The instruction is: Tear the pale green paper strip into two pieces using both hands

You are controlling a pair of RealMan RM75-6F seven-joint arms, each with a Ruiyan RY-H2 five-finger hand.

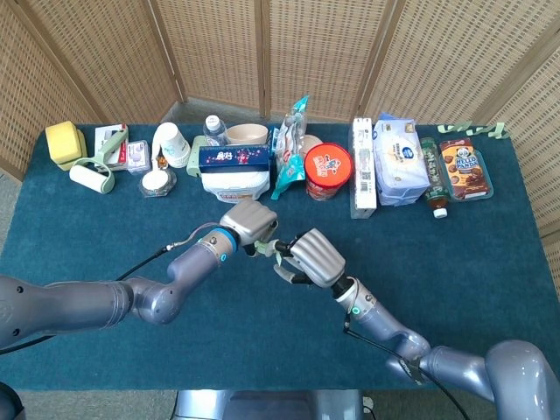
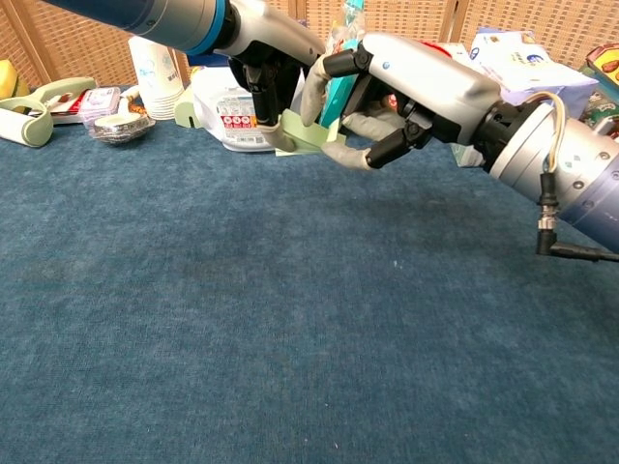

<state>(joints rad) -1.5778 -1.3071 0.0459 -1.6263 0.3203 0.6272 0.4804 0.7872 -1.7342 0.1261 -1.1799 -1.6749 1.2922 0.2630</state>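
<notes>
the left robot hand (image 1: 248, 220) hangs above the middle of the blue bench (image 1: 472, 254), its fingers pinching one end of the pale green paper strip (image 2: 311, 134). the strip is held up off the cloth, between the two hands, and is in one piece as far as i can see. the right robot hand (image 1: 313, 258) sits just beside it, fingers curled around the strip's other end; from the chest view its fingers (image 2: 356, 157) reach over and under the paper, but whether they actually clamp it i cannot tell.

along the far edge of the bench stands a row of goods: a red tub (image 1: 328, 168), a white cup (image 1: 172, 143), a lint roller (image 1: 91, 176), a yellow sponge (image 1: 64, 140) near the far left corner and a cookie tray (image 1: 465, 167) toward the far right.
</notes>
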